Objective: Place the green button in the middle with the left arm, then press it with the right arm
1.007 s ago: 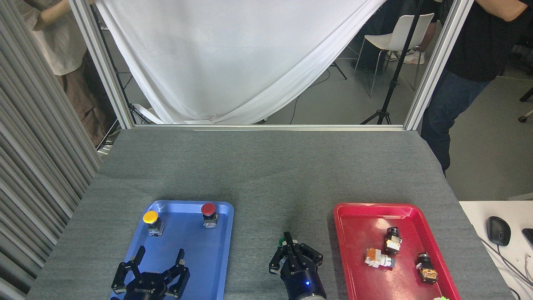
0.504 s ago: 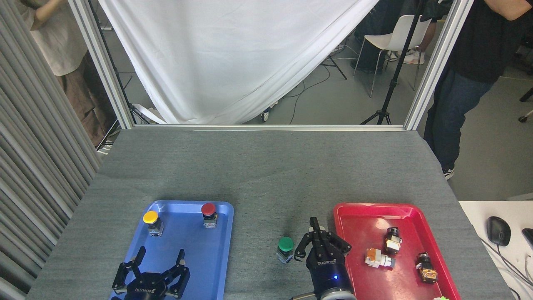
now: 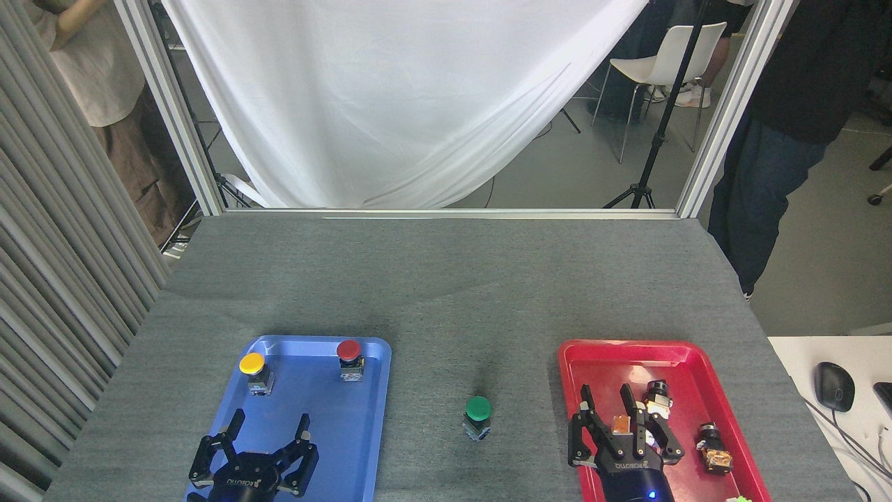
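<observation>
The green button (image 3: pixel 478 416) stands upright on the middle (image 3: pixel 474 376), the bare grey cloth between the blue tray (image 3: pixel 327 425) and the red tray (image 3: pixel 606 362). Nothing touches it. My left gripper (image 3: pixel 268 418) hovers open over the near part of the blue tray, well left of the button. My right gripper (image 3: pixel 606 397) is open over the red tray, to the right of the button, with its fingers spread and nothing held.
A yellow button (image 3: pixel 254 371) and a red button (image 3: pixel 350 358) stand at the far end of the blue tray. Several small switch parts (image 3: pixel 712 450) lie in the red tray. A mouse (image 3: pixel 834 385) sits on a white desk at right. People stand beyond the table.
My right gripper was shut over the green button, then lifted off, moved right over the red tray and opened. The button now stands uncovered. The left gripper stayed put.
</observation>
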